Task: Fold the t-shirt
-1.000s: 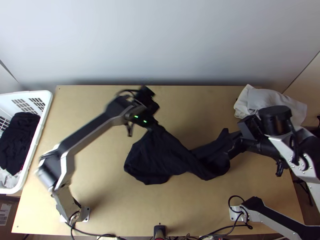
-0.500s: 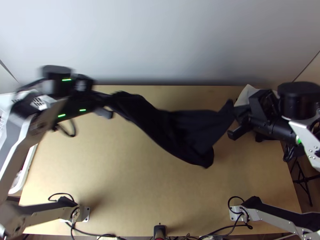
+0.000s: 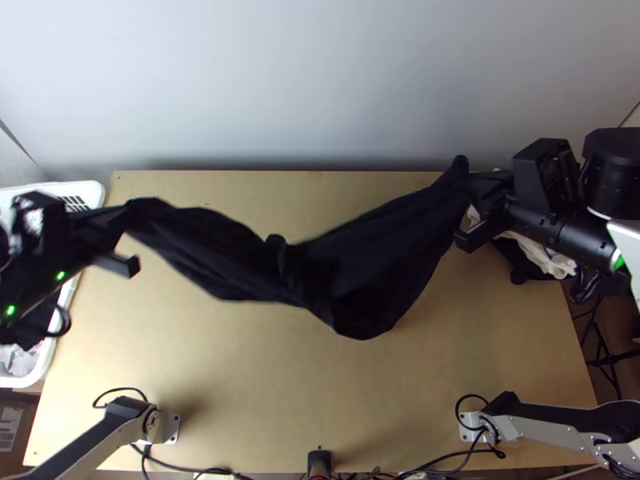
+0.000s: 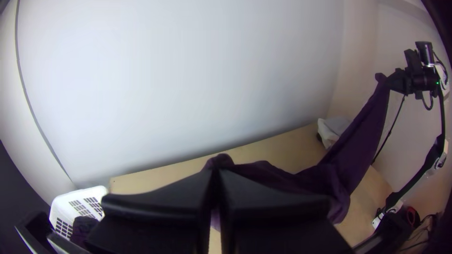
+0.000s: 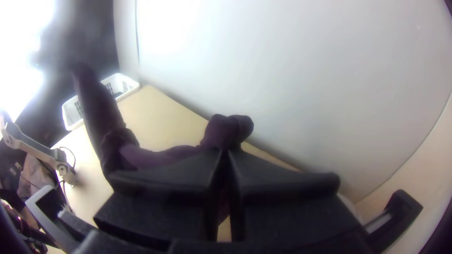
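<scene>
so the black fabric t-shirt (image 3: 368,264) is up between both arms, slung like a loose hammock across the middle of the top view. no fold made. looks to me like the spread-it-out step, getting it stretched before it goes down.

left gripper (image 4: 216,174), wide flat black fingers, is pinching one end of the shirt, over at the left of the top view by the white plastic basket (image 3: 94,192). right gripper (image 5: 228,153) has its fingers pressed together on the other end, upper right of the top view, near the crumpled white cloth (image 3: 552,260). the middle sags and bunches, and it's murky dark-on-dark there, so i can't really say if the lowest bit touches the light wooden table (image 3: 200,360).

next move, i'd guess: take up the slack evenly, then lower both ends together so it lands flat. pull too hard and an end could slip out; drop it like this and you'd get a wrinkly pile.

vs the top view from a second ago: the left gripper is way further left now instead of around upper middle, and the right one is higher up the frame. the shirt goes from a short heap low in the middle to a long droopy band across most of the table's width.
</scene>
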